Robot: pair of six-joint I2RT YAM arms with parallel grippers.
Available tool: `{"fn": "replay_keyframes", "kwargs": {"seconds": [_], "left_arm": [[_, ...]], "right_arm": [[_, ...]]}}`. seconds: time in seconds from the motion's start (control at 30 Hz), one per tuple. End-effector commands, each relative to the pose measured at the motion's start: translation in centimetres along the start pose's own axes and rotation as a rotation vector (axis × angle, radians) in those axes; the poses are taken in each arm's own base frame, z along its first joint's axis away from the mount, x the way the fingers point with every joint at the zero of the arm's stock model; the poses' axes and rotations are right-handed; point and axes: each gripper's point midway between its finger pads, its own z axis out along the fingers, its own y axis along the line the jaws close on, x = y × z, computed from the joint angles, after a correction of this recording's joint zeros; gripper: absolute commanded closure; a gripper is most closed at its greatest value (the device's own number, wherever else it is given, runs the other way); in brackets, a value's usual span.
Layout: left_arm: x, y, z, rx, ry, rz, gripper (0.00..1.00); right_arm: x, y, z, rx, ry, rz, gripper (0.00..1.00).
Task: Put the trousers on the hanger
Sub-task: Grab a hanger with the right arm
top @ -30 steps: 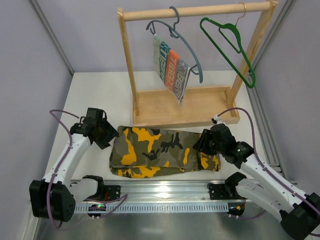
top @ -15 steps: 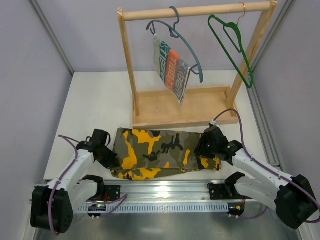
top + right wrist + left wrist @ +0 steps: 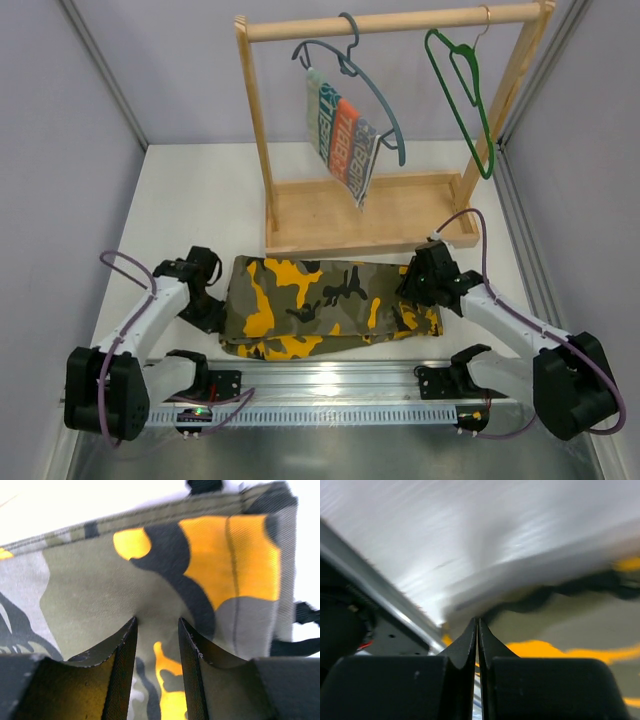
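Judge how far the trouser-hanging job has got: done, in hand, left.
Done: nothing yet; the trousers lie folded on the table, the hanger hangs bare on the rack. In hand: the right tool is open, pressed onto the trousers' right end; the left tool is shut at their left edge. Left: gripping, lifting, draping them over the hanger.

Two white-and-black arms trailing purple cables.
The left arm [image 3: 135,325] and right arm [image 3: 505,318] have smooth white link shells, black joint housings and chunky black bases [image 3: 100,395]. A thin purple cable [image 3: 120,254] loops along each one. The left gripper [image 3: 476,622] is matt black, and its fingers [image 3: 465,645] taper to thin, blade-like tips. The right gripper [image 3: 157,622] is black too, its curved finger edges scuffed with pale flecks.
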Motion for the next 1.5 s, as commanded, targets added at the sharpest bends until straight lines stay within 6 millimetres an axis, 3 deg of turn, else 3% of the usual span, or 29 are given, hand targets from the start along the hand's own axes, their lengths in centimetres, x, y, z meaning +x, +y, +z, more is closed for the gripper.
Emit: {"fn": "replay_keyframes", "kwargs": {"seconds": [0.0, 0.13, 0.23, 0.27, 0.33, 0.4, 0.43, 0.5, 0.53, 0.57, 0.63, 0.7, 0.77, 0.9, 1.0, 1.13, 1.2, 1.3, 1.33, 1.37, 1.4, 1.43, 1.47], "left_arm": [[1.5, 3.4, 1.5, -0.121, 0.043, -0.030, 1.00], [1.0, 3.3, 1.6, -0.111, 0.005, -0.057, 1.00], [-1.4, 2.1, -0.8, -0.086, -0.091, -0.050, 1.00], [-2.7, 0.3, -2.8, -0.026, -0.137, -0.052, 1.00], [-4.5, -1.8, -4.9, 0.064, -0.208, 0.021, 1.00], [-4.7, -6.6, -7.0, 0.279, -0.204, 0.138, 0.99], [-5.1, -10.3, -8.6, 0.459, -0.238, 0.224, 1.00], [-2.8, -13.1, -9.5, 0.633, -0.138, 0.267, 1.00], [-2.9, -15.7, -10.8, 0.765, -0.140, 0.253, 0.99], [-2.0, -16.6, -11.0, 0.813, -0.091, 0.265, 1.00], [-1.6, -17.4, -9.7, 0.808, -0.053, 0.258, 0.99], [-1.4, -17.6, -6.9, 0.727, -0.012, 0.261, 1.00], [-1.7, -16.6, -3.4, 0.606, 0.007, 0.253, 0.99], [-3.8, -14.1, 1.5, 0.429, -0.001, 0.162, 1.00], [-4.7, -13.2, 2.3, 0.369, -0.017, 0.158, 1.00], [-6.7, -12.2, 1.7, 0.289, -0.112, 0.147, 1.00], [-7.2, -13.3, 0.2, 0.339, -0.121, 0.174, 1.00], [-7.3, -15.5, -4.5, 0.506, -0.150, 0.265, 0.97], [-7.6, -15.9, -6.6, 0.570, -0.192, 0.307, 0.89], [-7.4, -16.3, -8.4, 0.630, -0.201, 0.340, 0.68], [-7.9, -17.1, -10.9, 0.697, -0.241, 0.364, 0.57], [-7.9, -17.0, -13.0, 0.746, -0.271, 0.390, 0.47], [-7.8, -17.2, -14.4, 0.784, -0.292, 0.432, 0.28]], "right_arm": [[-2.4, 0.5, -0.5, -0.018, -0.081, -0.024, 0.59], [-3.0, 1.1, -1.3, -0.037, -0.096, -0.024, 0.58], [-3.2, 1.6, -2.1, -0.067, -0.099, -0.024, 0.58], [-3.1, 1.6, -2.3, -0.070, -0.096, -0.026, 0.58], [-3.1, 1.8, -2.8, -0.082, -0.094, -0.031, 0.59], [-3.2, 1.8, -2.9, -0.079, -0.095, -0.032, 0.58], [-3.4, 1.7, -2.9, -0.073, -0.103, -0.035, 0.58], [-4.0, 1.5, -2.6, -0.066, -0.111, -0.064, 0.55], [-4.9, 2.0, -2.6, -0.080, -0.140, -0.072, 0.55], [-5.4, 1.9, -2.6, -0.074, -0.156, -0.075, 0.55], [-7.0, 1.7, -2.8, -0.056, -0.193, -0.075, 0.54], [-7.7, 1.3, -2.4, -0.026, -0.213, -0.060, 0.54], [-7.6, 0.5, -1.4, -0.003, -0.212, -0.033, 0.54], [-6.8, -2.0, 0.9, 0.108, -0.173, -0.038, 0.54], [-7.0, -1.9, 0.9, 0.119, -0.164, -0.069, 0.54], [-8.2, -1.2, -1.7, 0.090, -0.215, -0.092, 0.54], [-8.8, -0.5, -3.4, 0.058, -0.242, -0.105, 0.53], [-10.0, 1.5, -7.1, -0.019, -0.289, -0.124, 0.52], [-9.9, 1.7, -8.1, -0.032, -0.291, -0.129, 0.51], [-10.1, 2.3, -9.2, -0.063, -0.304, -0.134, 0.50], [-11.0, 3.7, -11.7, -0.134, -0.350, -0.147, 0.48], [-10.9, 4.3, -12.8, -0.167, -0.349, -0.164, 0.46], [-11.2, 5.0, -14.1, -0.202, -0.370, -0.180, 0.44]]}}
